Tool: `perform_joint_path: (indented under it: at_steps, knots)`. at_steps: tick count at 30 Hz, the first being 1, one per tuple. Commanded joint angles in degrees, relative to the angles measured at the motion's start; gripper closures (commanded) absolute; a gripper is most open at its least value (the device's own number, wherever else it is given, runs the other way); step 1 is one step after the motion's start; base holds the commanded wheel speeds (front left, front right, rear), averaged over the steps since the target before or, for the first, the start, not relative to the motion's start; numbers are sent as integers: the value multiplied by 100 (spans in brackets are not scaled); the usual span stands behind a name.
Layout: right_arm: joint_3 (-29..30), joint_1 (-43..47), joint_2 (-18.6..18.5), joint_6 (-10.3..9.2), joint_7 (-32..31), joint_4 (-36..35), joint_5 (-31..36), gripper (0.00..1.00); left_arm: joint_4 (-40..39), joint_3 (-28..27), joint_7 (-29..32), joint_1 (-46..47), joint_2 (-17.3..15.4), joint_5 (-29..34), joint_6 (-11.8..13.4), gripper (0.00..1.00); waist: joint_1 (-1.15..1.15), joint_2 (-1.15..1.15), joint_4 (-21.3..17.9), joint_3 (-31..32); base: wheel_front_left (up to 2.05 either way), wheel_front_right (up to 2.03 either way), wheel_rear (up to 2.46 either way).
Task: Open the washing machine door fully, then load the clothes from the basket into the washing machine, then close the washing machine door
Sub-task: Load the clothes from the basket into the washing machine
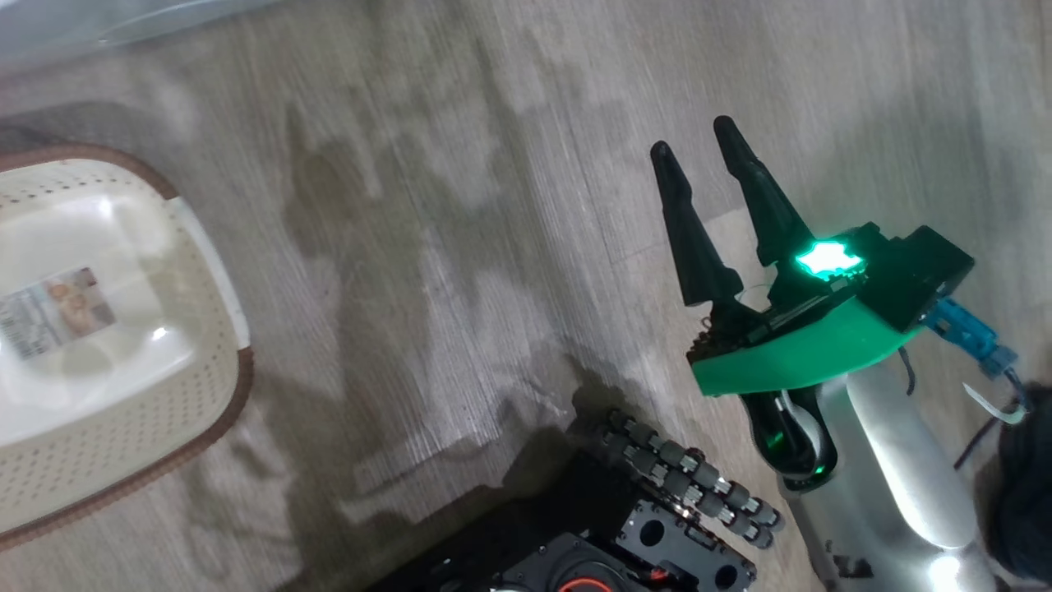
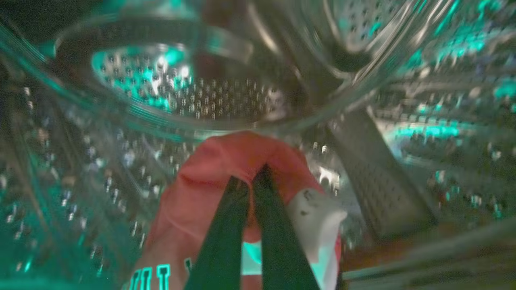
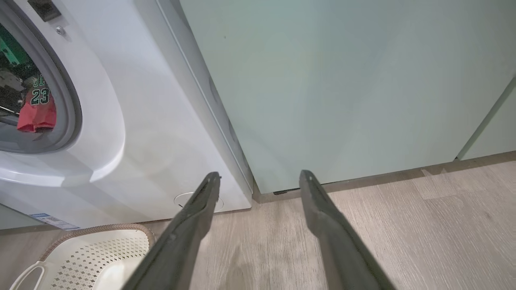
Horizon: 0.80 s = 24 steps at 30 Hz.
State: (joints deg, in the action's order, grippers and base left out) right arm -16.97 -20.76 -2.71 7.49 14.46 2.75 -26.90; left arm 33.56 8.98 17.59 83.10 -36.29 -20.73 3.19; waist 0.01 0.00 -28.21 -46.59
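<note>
Clothes point(image 2: 189, 201): one red garment with a white patch and lettering, clamped in the left gripper point(image 2: 250, 176), fingers pressed together on a fold. It hangs inside the steel drum point(image 2: 193, 96), with perforated wall all round and a lifter rib point(image 2: 379, 189) off to one side. So it's past the gasket point(image 3: 68, 100) but not released.

Progress, my read:
- Door: open. The machine mouth is uncovered and an arm is through it. How far open, can't tell.
- Loading: near the end. The basket point(image 1: 164, 427) shows a bare bottom with its label point(image 1: 53, 312), and no fabric in the part I can see; one end is cut off by the frame.
- The right wrist view shows red cloth with "23" through the mouth. Same piece or another, can't tell.
- Left to do: let go, pull the arm out, shut the door.

Right gripper point(image 1: 693, 138): fingers wide apart, holding nothing, hovering over the floor point(image 1: 493, 247) just beyond the black robot base point(image 1: 616, 534).

Room: grey-brown wood-look plank floor with soft shadows. The basket sits on the floor just in front of the bottom front edge of the washing machine point(image 3: 161, 141). A round filter cover point(image 3: 183, 199) sits at the machine's lower front corner. A pale green cabinet point(image 3: 342, 80) stands just beside the machine's side, dark plinth at floor level.
</note>
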Motion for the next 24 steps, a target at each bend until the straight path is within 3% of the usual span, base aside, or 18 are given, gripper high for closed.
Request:
perform_joint_path:
  at_steps: [1, 8, 17, 24]
  knots:
    - [-101, 95, -17, 0, 53, -190, -63, 0, -186, -117, -193, 257, -278, 86, 15, 100, -1, 0, -62, -62, 0, 0, 0]
    - [-157, 81, -17, 0, 53, -264, -133, 0, -25, -184, -1425, 626, -213, 158, 6, 100, -1, 0, -106, -166, 0, 0, 0]
    - [-57, 64, -17, 0, 53, -273, -138, 0, 473, -355, -1941, -98, -135, -108, -18, 100, -1, 0, 37, -174, 0, 0, 0]
    - [67, 71, -17, 0, 53, -254, 7, 0, 508, -266, -1936, -783, -23, -150, 53, 100, -1, 0, 225, -77, 0, 0, 0]
